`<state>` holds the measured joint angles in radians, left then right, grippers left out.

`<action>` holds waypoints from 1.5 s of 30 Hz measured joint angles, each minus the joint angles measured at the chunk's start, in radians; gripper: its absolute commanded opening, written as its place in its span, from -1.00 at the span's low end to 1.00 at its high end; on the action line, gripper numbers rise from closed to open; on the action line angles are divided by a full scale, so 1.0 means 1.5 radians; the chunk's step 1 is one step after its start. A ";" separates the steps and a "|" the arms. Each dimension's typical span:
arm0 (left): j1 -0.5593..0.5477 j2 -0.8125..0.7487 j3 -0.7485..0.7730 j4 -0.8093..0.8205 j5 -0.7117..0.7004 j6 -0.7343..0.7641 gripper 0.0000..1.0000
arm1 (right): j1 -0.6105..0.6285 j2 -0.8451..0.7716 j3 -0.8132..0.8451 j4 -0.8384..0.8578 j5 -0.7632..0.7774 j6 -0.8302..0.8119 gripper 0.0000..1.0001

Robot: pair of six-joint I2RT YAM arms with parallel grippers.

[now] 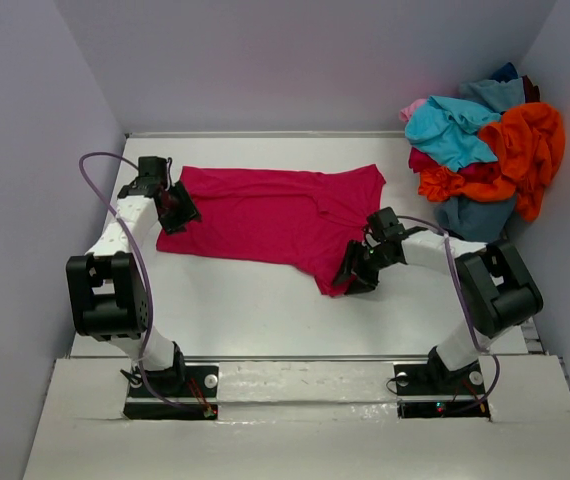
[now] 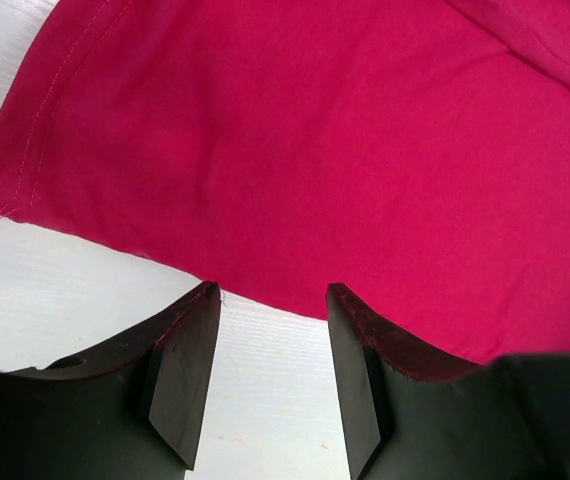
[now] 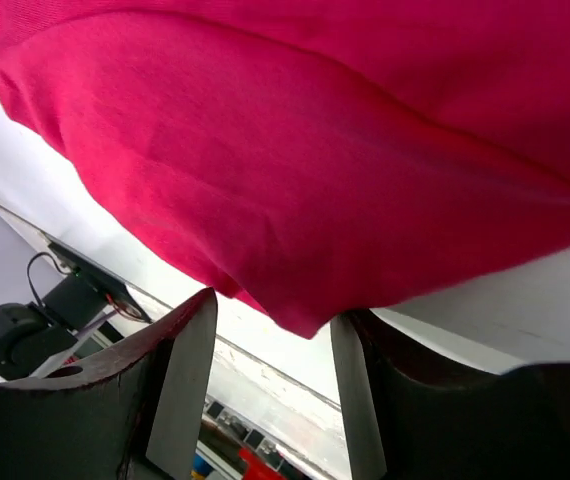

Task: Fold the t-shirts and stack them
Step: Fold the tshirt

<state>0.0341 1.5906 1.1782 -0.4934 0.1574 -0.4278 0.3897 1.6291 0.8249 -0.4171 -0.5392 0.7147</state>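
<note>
Crimson cloth t-shirt (image 1: 265, 215) flat; left gripper (image 1: 179, 213), right gripper (image 1: 353, 276) gape at edges, unclamped. Seat hem deep, then close.

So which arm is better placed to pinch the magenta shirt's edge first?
Right, probably: a corner of the magenta shirt dips between the open right fingers, while the left fingers only reach its edge, bare table between them.
</note>
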 measured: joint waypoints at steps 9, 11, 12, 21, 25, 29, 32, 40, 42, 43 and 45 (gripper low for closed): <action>0.000 0.006 0.010 -0.003 0.000 0.001 0.15 | 0.007 -0.003 -0.003 0.034 0.002 0.031 -0.86; 0.000 0.009 0.010 -0.003 0.000 0.001 0.15 | 0.007 -0.009 -0.002 0.027 0.005 0.030 -0.86; 0.000 0.010 0.010 -0.003 0.000 0.001 0.15 | 0.007 -0.014 0.000 0.022 0.006 0.029 -0.86; 0.000 0.011 0.010 -0.003 -0.002 0.004 0.15 | 0.007 -0.018 0.112 -0.048 0.019 0.009 -0.86; 0.000 0.011 0.010 -0.003 -0.003 0.005 0.15 | 0.007 -0.013 0.191 -0.072 0.037 -0.007 -0.85; 0.000 0.011 0.010 -0.003 -0.003 0.006 0.15 | 0.007 0.018 0.266 -0.087 0.051 -0.024 -0.81; 0.000 0.012 0.010 -0.003 -0.004 0.008 0.15 | 0.007 0.069 0.316 -0.098 0.061 -0.033 -0.73; 0.000 0.024 0.010 -0.003 -0.005 0.013 0.15 | 0.007 0.228 0.443 -0.136 0.100 -0.052 -0.66; 0.000 0.027 0.010 -0.003 -0.004 0.013 0.15 | 0.007 0.268 0.482 -0.147 0.108 -0.056 -0.66; 0.000 0.029 0.010 -0.003 -0.004 0.014 0.15 | 0.007 0.277 0.493 -0.148 0.111 -0.058 -0.66; 0.000 0.033 0.010 -0.003 -0.003 0.016 0.15 | 0.003 0.298 0.519 -0.156 0.116 -0.061 -0.66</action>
<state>0.0345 1.6398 1.1938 -0.4980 0.1532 -0.4046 0.3939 2.0766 1.6028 -0.6518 -0.3653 0.6231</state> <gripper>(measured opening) 0.578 0.175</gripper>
